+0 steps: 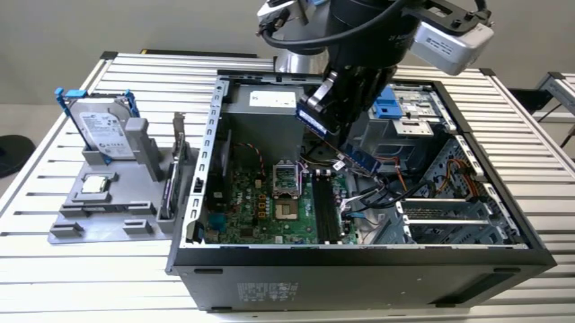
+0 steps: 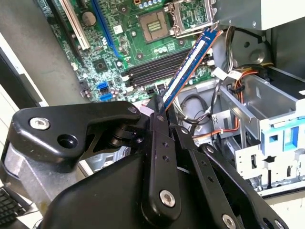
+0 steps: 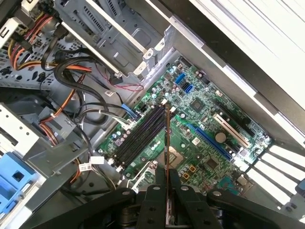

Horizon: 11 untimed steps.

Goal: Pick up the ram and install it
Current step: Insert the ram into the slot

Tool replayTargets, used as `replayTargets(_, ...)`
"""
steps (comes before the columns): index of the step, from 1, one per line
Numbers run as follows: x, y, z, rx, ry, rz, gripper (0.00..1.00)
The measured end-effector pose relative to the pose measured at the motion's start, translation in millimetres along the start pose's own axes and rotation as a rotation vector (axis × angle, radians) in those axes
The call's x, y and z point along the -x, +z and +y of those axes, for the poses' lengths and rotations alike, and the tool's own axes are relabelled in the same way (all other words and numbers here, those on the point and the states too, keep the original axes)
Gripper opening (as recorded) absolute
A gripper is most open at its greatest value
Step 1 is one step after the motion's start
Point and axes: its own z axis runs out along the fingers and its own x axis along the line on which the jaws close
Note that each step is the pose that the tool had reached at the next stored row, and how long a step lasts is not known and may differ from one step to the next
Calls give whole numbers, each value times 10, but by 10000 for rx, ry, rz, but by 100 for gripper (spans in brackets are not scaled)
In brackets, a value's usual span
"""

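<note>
Three parts sit on a grey holder well away from the tool, toward the exterior view's left: a hard drive upright in a blue frame, a square processor lying flat, and a card with a metal bracket standing on edge at the holder's side nearest the tool. Holder and open computer case both rest on the slatted surface. Case lies on its side, motherboard facing up. Tool hangs over the case opening, arm entering from above. Tool is clamped on the ram, gripping it near its middle; the stick projects on either side of the fingers at a slant. In the first wrist view the ram appears edge-on between the two fingers. Ram is held in the air above the board, not seated. Below and ahead of the tool lie the long black memory slots, with the processor socket just beside them. Past the tool, toward the exterior view's right: a blue drive bracket close by, and a bundle of orange and black cables farther off inside the case.
</note>
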Motion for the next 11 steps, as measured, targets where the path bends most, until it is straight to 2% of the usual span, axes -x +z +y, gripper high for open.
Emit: replayTargets(11,0,0,0,2,587,10,0)
